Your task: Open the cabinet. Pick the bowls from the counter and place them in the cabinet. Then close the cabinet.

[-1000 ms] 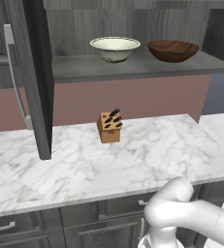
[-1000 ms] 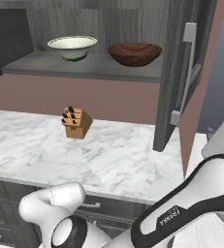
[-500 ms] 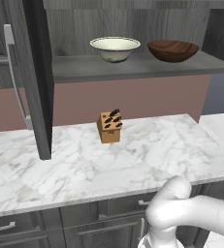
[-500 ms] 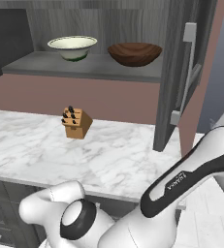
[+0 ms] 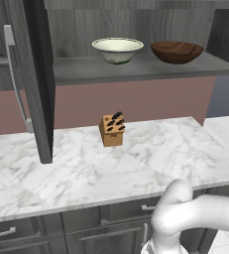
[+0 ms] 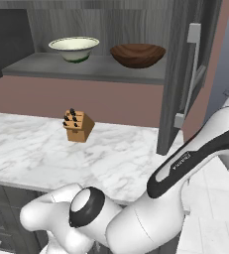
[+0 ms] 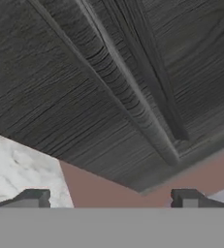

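1. Left base view: The cabinet [image 5: 136, 74] is seen with its doors swung open; the left door [image 5: 34, 79] stands edge-on over the left part of the counter [image 5: 86, 173], and a silver bar handle [image 5: 16, 84] is carried on its outer face. Both bowls are set on the cabinet's shelf: the cream-white bowl [image 5: 118, 50] near the middle of the shelf, the brown wooden bowl [image 5: 177, 51] beside it toward the shelf's right end, the two apart. A small tan knife block [image 5: 111, 130] is placed near the counter's back edge, below the cream-white bowl. Drawer fronts [image 5: 61, 233] are seen under the counter's front edge.

2. Right base view: The same shelf is seen from the other side, with the cream-white bowl [image 6: 74, 49] to the left and the wooden bowl [image 6: 138, 54] to the right, close to the shelf's right end. The right door [image 6: 185, 74] is held open, edge-on, with its bar handle [image 6: 191, 74] on the outer face. The knife block [image 6: 78, 125] is found on the counter [image 6: 46, 154] near its back edge.

3. Hand view: The gripper [image 7: 111, 198] is shown with its two fingertips [image 7: 33, 197] spread wide and nothing held between them. Ahead of it a dark wood-grain panelled door face is seen close up, with a corner of white marble at the lower left.
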Tool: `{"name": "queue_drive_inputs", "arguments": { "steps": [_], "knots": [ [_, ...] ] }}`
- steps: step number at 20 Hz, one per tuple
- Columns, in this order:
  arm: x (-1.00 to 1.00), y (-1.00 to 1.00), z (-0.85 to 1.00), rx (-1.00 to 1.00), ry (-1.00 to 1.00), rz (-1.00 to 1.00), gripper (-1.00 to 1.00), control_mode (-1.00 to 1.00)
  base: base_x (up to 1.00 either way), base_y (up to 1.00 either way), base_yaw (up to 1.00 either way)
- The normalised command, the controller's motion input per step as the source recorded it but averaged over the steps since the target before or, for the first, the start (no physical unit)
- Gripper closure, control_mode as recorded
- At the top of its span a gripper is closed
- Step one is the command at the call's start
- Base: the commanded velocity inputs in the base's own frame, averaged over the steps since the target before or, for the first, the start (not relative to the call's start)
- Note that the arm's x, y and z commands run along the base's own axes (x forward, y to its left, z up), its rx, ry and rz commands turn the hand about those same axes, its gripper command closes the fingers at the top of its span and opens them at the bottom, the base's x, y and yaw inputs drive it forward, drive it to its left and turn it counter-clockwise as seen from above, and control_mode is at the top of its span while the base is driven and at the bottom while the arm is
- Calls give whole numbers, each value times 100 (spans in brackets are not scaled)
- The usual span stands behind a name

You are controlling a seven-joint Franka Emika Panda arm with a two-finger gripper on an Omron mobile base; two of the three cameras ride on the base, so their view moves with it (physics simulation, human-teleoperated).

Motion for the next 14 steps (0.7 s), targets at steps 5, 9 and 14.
{"name": "queue_drive_inputs", "arguments": {
  "steps": [5, 9, 14],
  "knots": [
    [-2, 60, 0, 6, -4, 17, -100, -100, 0, 0, 0],
    [-4, 78, 0, 14, -22, 23, -100, -100, 0, 0, 0],
    [2, 97, -6, 17, -30, 23, -100, -100, 0, 0, 0]
  ]
}}
